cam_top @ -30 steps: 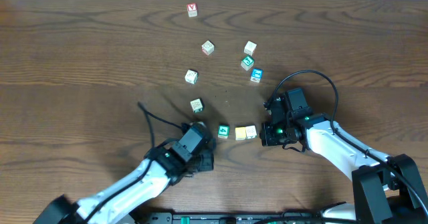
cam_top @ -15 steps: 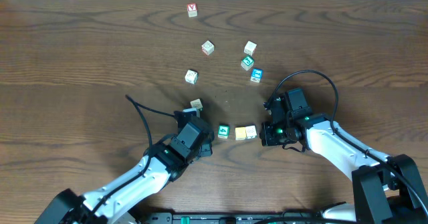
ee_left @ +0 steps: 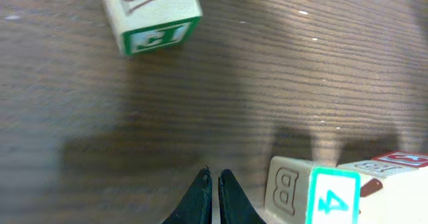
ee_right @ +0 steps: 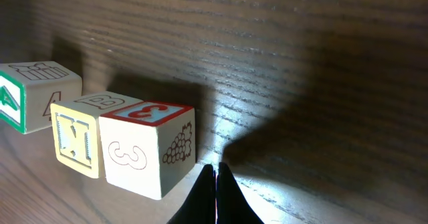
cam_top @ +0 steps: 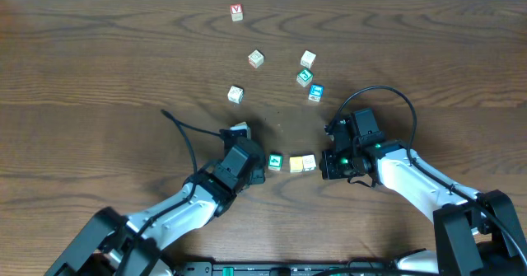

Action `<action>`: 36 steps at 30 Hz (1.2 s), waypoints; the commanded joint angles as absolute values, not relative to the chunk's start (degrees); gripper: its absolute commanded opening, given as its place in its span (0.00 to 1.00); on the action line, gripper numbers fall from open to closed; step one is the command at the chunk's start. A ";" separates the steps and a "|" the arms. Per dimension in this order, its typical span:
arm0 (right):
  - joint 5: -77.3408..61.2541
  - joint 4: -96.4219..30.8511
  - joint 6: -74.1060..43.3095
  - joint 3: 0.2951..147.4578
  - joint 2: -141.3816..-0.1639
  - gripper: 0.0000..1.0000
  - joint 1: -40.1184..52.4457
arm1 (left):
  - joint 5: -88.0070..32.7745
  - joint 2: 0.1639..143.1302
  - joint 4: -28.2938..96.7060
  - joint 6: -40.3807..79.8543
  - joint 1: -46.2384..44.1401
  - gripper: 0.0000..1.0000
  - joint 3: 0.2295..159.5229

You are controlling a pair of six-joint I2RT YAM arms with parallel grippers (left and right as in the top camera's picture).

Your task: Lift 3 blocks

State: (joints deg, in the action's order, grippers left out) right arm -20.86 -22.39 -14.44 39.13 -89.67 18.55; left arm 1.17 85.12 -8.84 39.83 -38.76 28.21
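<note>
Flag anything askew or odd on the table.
Nothing damaged. The three blocks sit in a row between the shut left gripper and right gripper; other cubes lie scattered at mixed angles, one near the left gripper.

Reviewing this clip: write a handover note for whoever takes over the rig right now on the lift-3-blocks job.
Left gripper: shut, empty, low beside the green-faced block.
Right gripper: shut, empty, low beside the red-marked block.
Blocks: green-faced block, yellow block and red-marked block sit in one row on the table, between the two grippers.
Done: row formed, grippers at either end.
Left: probably press in from both ends and lift; nothing is off the table yet.
</note>
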 commanded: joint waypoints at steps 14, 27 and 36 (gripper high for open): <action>-23.57 -21.45 -13.34 38.98 -90.30 0.01 18.09 | -8.71 89.47 -13.21 32.60 -38.54 0.07 28.10; -27.73 -20.69 -10.61 38.98 -90.30 0.01 18.09 | -12.25 89.47 -13.21 32.58 -38.54 0.07 28.10; -27.07 -20.73 -10.63 38.98 -90.30 0.01 18.09 | -12.60 89.47 -12.99 30.72 -38.52 0.07 28.10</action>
